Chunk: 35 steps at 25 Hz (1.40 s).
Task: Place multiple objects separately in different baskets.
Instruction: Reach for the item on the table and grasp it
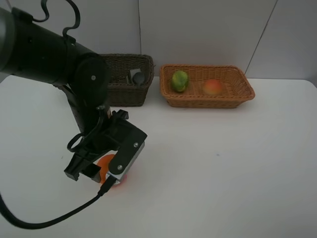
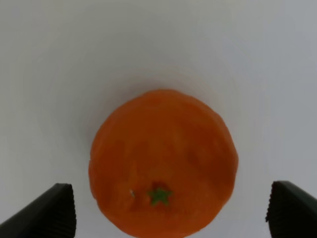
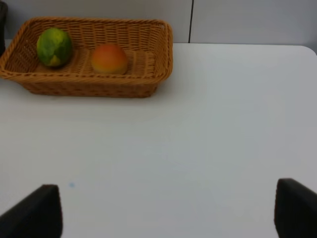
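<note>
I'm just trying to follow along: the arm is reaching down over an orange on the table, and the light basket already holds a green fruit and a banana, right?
Nearly. The light basket holds the green fruit and a red-orange peach-like fruit, not a banana; the right wrist view shows both clearly. The rest stands: the left end effector is open over the orange on the table.

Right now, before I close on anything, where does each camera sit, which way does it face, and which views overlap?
Exterior high: mounted above, facing the white table; shows the left arm and left pincer over the round orange fruit.
Left wrist: looks down at that orange between open black fingertips.
Right wrist: faces the light tan wicker basket holding the green citrus and red-orange peach; open fingertips show.
Shared: exterior and right wrist both see that basket.
</note>
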### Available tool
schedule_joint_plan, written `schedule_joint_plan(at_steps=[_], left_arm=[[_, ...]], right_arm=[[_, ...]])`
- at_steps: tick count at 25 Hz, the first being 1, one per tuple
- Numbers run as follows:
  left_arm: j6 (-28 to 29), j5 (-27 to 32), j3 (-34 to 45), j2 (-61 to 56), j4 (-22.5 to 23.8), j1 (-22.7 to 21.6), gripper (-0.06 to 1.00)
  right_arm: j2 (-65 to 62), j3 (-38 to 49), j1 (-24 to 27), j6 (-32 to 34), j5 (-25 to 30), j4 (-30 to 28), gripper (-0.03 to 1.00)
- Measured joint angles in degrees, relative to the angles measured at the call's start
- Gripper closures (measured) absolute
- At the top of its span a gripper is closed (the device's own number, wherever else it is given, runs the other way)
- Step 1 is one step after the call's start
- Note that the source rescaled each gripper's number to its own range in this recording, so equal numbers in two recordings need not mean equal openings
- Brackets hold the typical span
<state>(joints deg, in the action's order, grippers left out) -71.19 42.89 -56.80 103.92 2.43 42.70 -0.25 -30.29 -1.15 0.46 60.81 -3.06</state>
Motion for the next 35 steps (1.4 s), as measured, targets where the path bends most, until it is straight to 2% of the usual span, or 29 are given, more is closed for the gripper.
schedule_joint_plan(at_steps=[3, 6, 21, 35], left_arm=[[-4.43, -2.90, 0.65, 0.11, 0.02, 0.00, -0.05], [-6.46, -4.40, 1.00, 0.11, 0.02, 0.00, -0.05], [-9.80, -4.44, 3.84, 0.44, 0.04, -2.17, -0.06], [-10.35, -10.26, 4.43, 4.65, 0.04, -2.50, -0.06]], right_arm=[[0.00, 0.00, 0.00, 0.00, 0.00, 0.00, 0.10], [0.00, 0.00, 0.00, 0.00, 0.00, 0.00, 0.10], [0.00, 0.00, 0.00, 0.00, 0.00, 0.06, 0.10], [0.00, 0.00, 0.00, 0.00, 0.00, 0.06, 0.10]])
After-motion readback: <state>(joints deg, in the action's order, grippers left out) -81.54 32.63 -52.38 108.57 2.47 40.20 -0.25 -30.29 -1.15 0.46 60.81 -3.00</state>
